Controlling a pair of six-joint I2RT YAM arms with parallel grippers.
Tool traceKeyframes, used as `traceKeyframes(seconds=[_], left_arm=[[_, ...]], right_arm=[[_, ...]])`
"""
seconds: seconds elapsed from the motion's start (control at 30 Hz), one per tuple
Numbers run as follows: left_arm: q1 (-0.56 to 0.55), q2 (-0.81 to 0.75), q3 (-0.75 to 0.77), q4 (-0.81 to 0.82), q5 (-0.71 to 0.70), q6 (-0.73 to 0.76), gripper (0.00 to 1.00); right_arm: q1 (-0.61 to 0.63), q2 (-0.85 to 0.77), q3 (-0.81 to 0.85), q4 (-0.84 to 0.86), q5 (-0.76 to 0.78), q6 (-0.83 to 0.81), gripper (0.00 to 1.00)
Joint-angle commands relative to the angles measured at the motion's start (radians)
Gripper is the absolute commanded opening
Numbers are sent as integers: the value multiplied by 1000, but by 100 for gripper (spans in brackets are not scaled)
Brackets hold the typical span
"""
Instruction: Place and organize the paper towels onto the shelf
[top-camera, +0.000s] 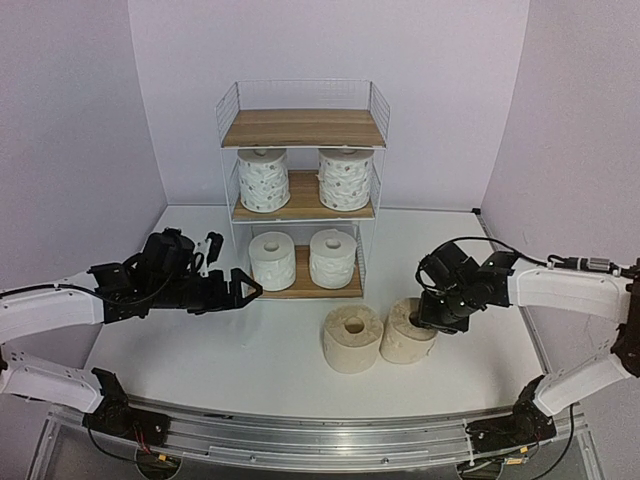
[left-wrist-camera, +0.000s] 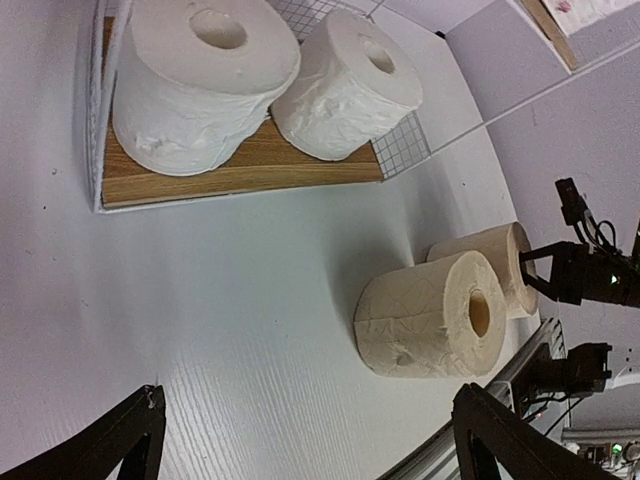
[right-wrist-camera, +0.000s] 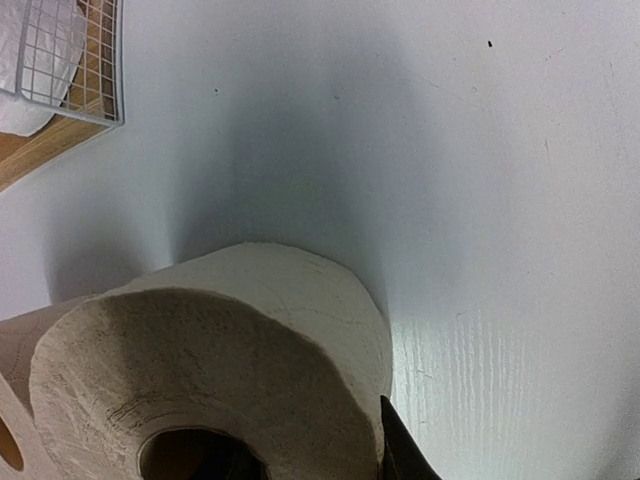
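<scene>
The shelf (top-camera: 303, 128) stands at the back. Its middle board carries two printed white paper towels (top-camera: 264, 180) and its bottom board two plain white ones (top-camera: 272, 260). Two beige rolls stand upright on the table, side by side. My right gripper (top-camera: 418, 318) is down on the right-hand beige roll (top-camera: 405, 340), shut on its wall: one finger is in the core and the other finger (right-wrist-camera: 400, 450) is outside the roll (right-wrist-camera: 250, 340). My left gripper (top-camera: 240, 288) hovers open left of the shelf's foot, with the left-hand beige roll (left-wrist-camera: 430, 320) ahead of it.
The shelf's top board is bare. The mesh corner of the shelf (right-wrist-camera: 70, 70) lies close behind the held roll. The two beige rolls touch each other. The rail (top-camera: 320, 435) with the arm bases runs along the near edge.
</scene>
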Motion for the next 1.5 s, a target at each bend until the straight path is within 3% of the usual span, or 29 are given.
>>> traceKeyframes(seconds=[0.0,0.2,0.4,0.63,1.03,1.2,1.47], left_arm=[[-39,-27,1,84,49,105,100],[-186,24,71,127,10,237,100],[-330,133,180,171,-10,367,100],[-456,291,308,196,-60,461,100],[-510,493,465,274,-92,494,100],[-513,519,485,314,-21,511,100],[-516,597,576,256,-1,535,100]], right_arm=[[-3,-45,54,-93,-50,-5,28],[-2,-77,164,-273,-115,-27,27],[-3,-69,277,-395,-317,-52,26],[-3,-47,422,-547,-371,-54,25],[-1,7,558,-619,-442,-80,23],[-1,27,593,-625,-458,-86,23],[7,53,640,-632,-469,-98,22]])
